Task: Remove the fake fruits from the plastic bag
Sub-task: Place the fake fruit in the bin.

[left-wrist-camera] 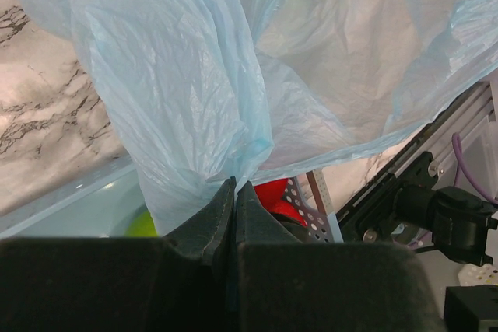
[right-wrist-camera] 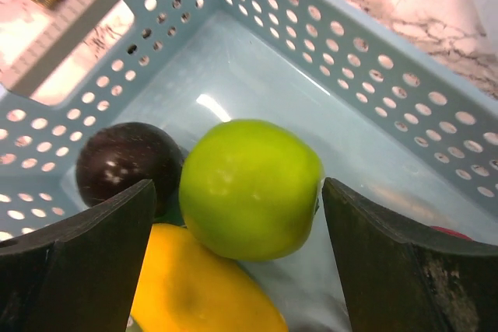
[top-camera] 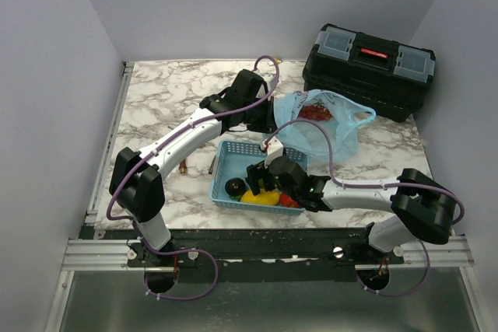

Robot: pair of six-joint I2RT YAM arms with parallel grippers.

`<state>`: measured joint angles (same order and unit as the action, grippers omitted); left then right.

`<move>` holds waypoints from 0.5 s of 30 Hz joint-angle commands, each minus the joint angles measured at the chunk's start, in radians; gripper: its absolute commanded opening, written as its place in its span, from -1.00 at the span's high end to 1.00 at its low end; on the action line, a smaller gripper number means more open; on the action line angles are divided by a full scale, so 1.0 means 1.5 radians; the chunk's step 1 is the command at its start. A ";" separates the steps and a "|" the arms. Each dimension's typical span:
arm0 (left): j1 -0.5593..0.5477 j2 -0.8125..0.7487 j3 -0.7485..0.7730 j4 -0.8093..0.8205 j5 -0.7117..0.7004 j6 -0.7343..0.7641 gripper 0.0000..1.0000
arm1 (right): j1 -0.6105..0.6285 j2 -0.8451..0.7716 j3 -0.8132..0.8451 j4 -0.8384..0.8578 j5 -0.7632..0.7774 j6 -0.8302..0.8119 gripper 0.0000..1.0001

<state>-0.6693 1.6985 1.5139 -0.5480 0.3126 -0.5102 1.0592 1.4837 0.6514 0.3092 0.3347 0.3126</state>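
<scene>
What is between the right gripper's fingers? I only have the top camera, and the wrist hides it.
Observer: A green apple, resting beside the yellow fruit in the basket. The right gripper is open around it.
Operator: Is the left gripper actually holding anything?
Observer: Yes. The left wrist view shows the left gripper shut on a fold of the plastic bag, pinched right at its fingertips.

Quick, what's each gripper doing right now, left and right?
Left gripper: closed, pinching the plastic bag.
Right gripper: open, its fingers either side of the green apple lying in the basket.
</scene>
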 commanded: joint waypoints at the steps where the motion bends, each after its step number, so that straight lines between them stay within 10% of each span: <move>1: 0.004 0.008 -0.002 0.010 0.010 -0.004 1.00 | 0.003 -0.052 -0.009 -0.017 -0.003 -0.001 -0.79; 15: 0.005 0.002 -0.009 0.014 0.013 -0.008 1.00 | 0.003 -0.369 -0.093 -0.129 0.151 0.035 -0.59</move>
<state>-0.6685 1.7039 1.5093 -0.5476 0.3138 -0.5106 1.0592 1.0370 0.5419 0.2169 0.4175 0.3305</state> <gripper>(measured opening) 0.004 0.801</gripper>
